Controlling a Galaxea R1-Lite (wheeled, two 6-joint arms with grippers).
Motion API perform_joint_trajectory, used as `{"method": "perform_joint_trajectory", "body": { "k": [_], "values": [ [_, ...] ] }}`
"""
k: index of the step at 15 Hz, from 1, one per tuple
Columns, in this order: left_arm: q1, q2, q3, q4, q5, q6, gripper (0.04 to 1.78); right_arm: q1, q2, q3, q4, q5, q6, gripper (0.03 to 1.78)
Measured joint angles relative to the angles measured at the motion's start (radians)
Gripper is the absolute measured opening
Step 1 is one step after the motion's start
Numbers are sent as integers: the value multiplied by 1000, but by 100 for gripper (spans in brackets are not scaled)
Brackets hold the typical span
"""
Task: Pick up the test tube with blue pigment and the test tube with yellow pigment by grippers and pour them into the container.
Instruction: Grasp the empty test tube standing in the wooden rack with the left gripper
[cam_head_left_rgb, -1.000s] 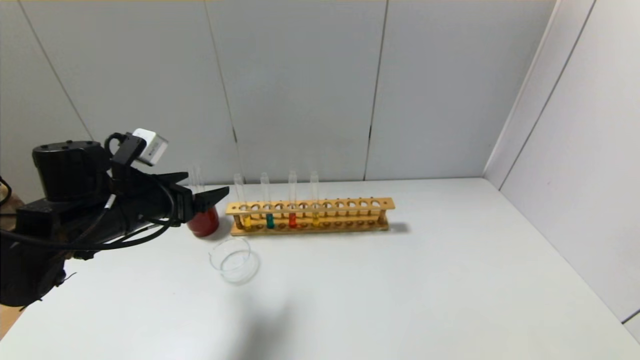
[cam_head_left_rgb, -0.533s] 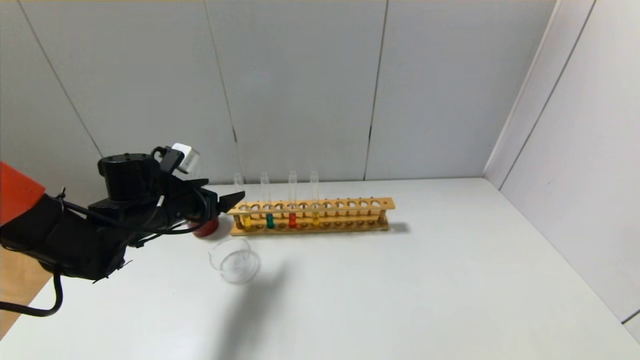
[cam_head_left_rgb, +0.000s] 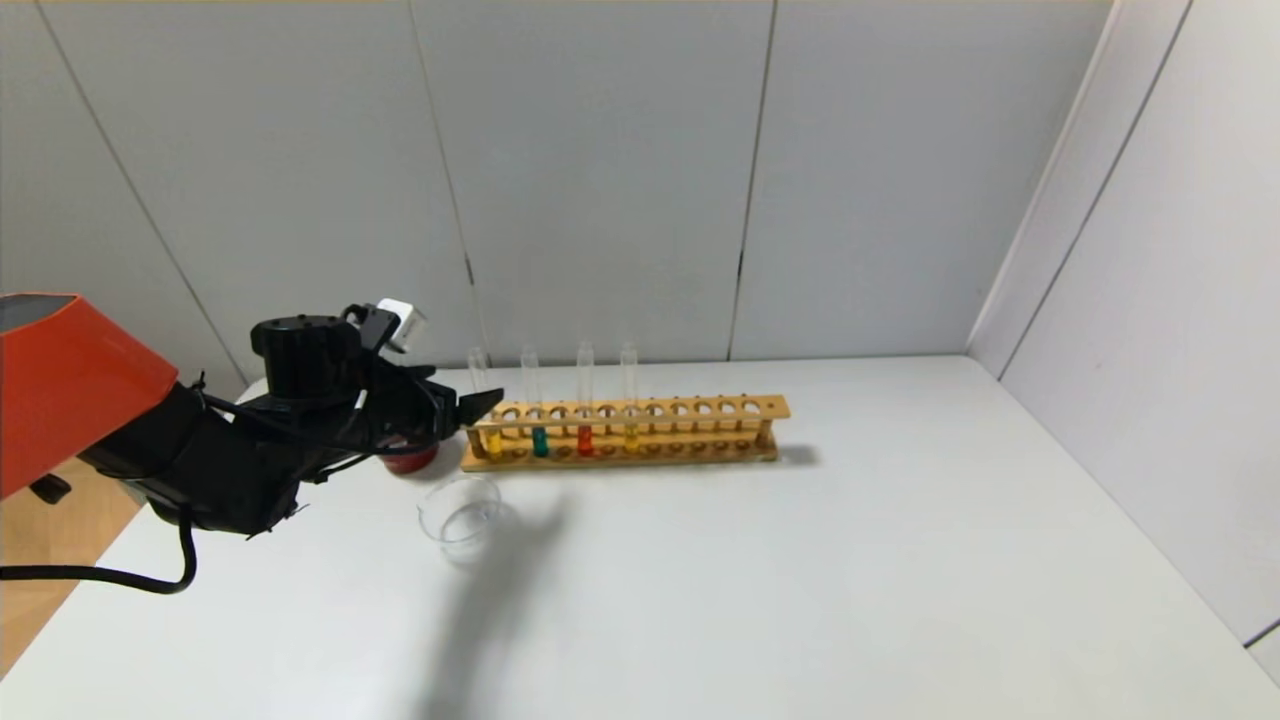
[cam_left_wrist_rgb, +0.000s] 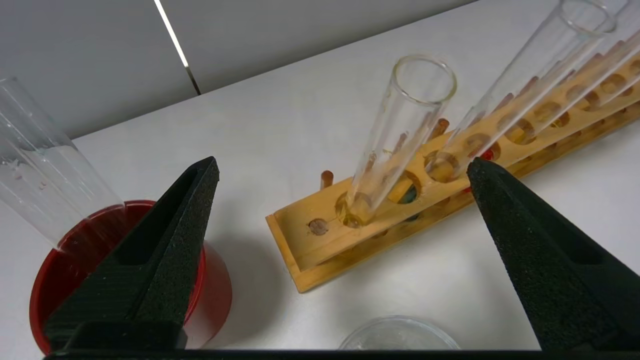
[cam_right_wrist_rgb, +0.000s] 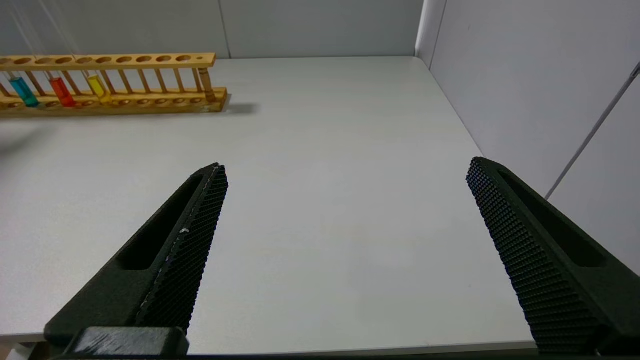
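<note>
Reaching farther across the tabletop than a second ago, the left gripper (cam_head_left_rgb: 470, 408) now hangs at the left end of the wooden rack (cam_head_left_rgb: 700, 408), fingers spread wide with nothing between them. From the left wrist camera, its 2 black fingers (cam_left_wrist_rgb: 165, 235) frame the rack's end (cam_left_wrist_rgb: 300, 250) and the first clear tube (cam_left_wrist_rgb: 395, 135) standing there.

Nearest the front edge of the white table (cam_head_left_rgb: 800, 600), the container (cam_head_left_rgb: 460, 520), a shallow clear glass dish, sits empty toward the left side, just in front of the rack. Behind it, a dark red cup (cam_head_left_rgb: 405, 458) with a clear tube leaning in it stands partly hidden by the arm.

Farther back, 4 tubes stand upright in the rack's left half: orange-yellow, then the test tube with blue pigment (cam_head_left_rgb: 539, 440), then red, then the test tube with yellow pigment (cam_head_left_rgb: 631, 436).

Off to the right, the right gripper (cam_right_wrist_rgb: 345, 210) hovers over bare table near the right edge, fingers wide apart and empty.
</note>
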Motion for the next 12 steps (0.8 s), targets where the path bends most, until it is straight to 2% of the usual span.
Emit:
{"method": "perform_joint_trajectory", "body": {
  "k": [5, 7, 9, 12],
  "values": [
    [-3, 33, -37, 22, 2, 1, 175, 0, 0, 0, 0, 0, 0, 175],
    [-4, 38, -40, 22, 2, 1, 167, 0, 0, 0, 0, 0, 0, 175],
    [-5, 42, -43, 22, 2, 1, 149, 0, 0, 0, 0, 0, 0, 175],
    [-16, 42, -44, 22, 2, 2, 102, 0, 0, 0, 0, 0, 0, 175]
  ]
}}
